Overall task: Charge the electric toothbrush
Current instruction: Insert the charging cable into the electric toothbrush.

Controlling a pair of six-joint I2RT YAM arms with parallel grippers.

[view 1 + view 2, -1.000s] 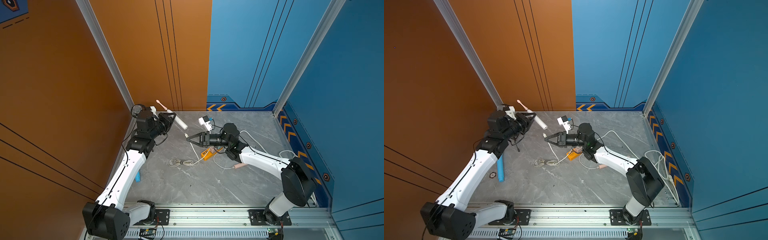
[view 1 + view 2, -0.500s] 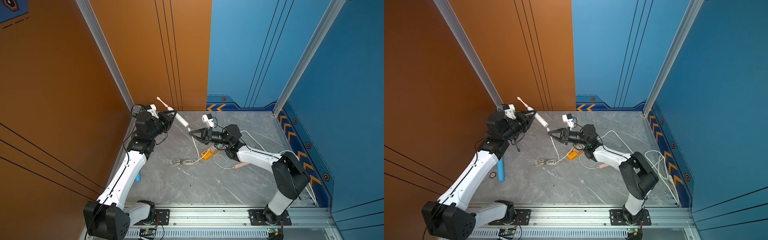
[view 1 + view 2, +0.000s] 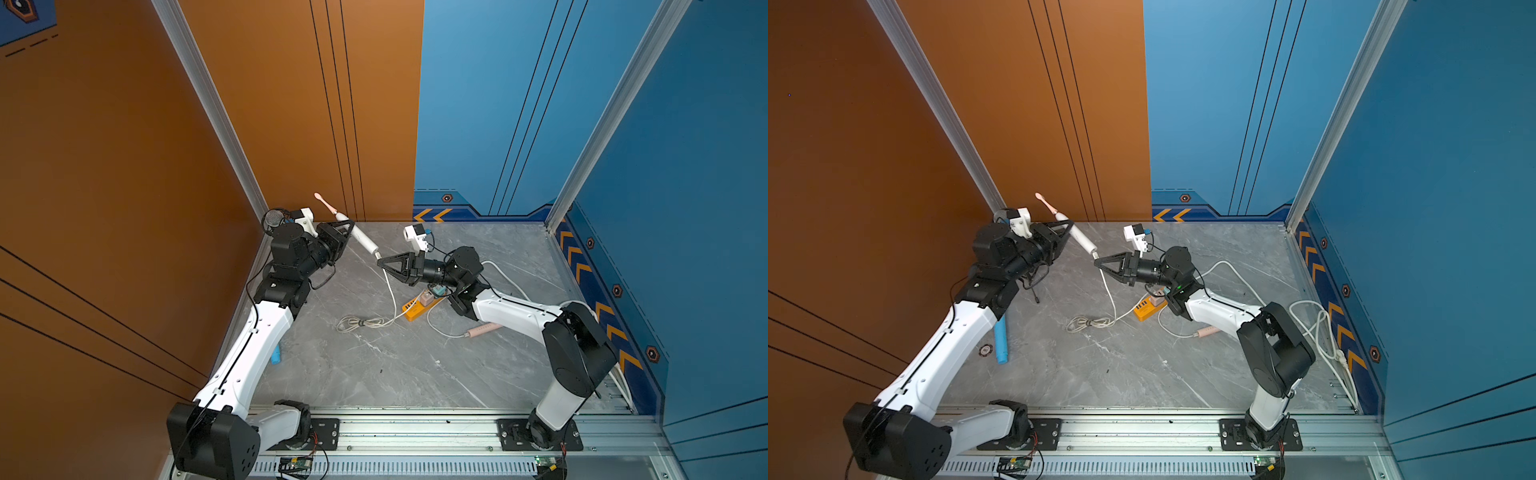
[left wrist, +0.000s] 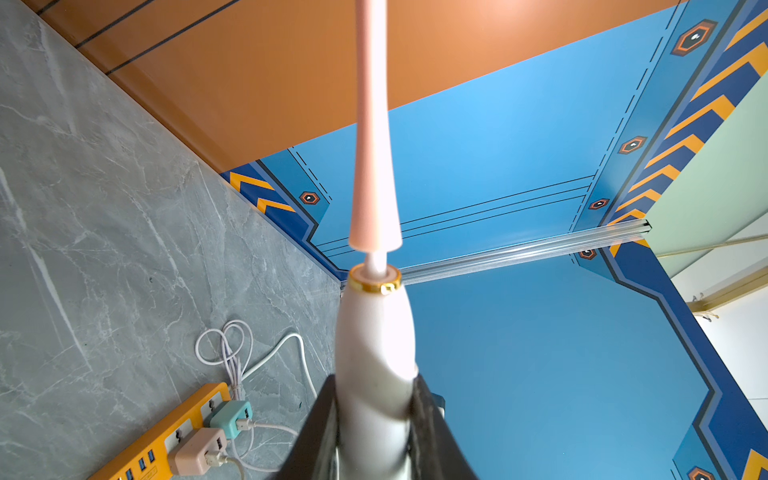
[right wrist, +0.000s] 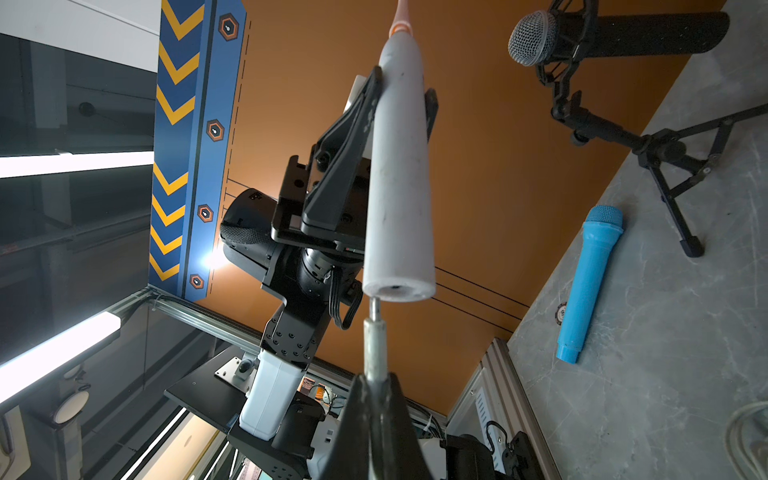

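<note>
Even, bright light fills both top views; the toothbrush (image 4: 374, 199) blurs close up, and light strips (image 5: 75, 164) glare.

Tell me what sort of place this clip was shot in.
Probably a staged robot data-collection booth, not a real bathroom: printed orange and blue wall panels in aluminium framing, a metal mounting rail along the front, and a microphone on a stand.

The plug (image 5: 375, 345) at the toothbrush (image 3: 363, 241) base
Both above the table (image 3: 395, 374); power strip (image 3: 415, 308) lies right of the cable coil (image 3: 359, 323).
</note>
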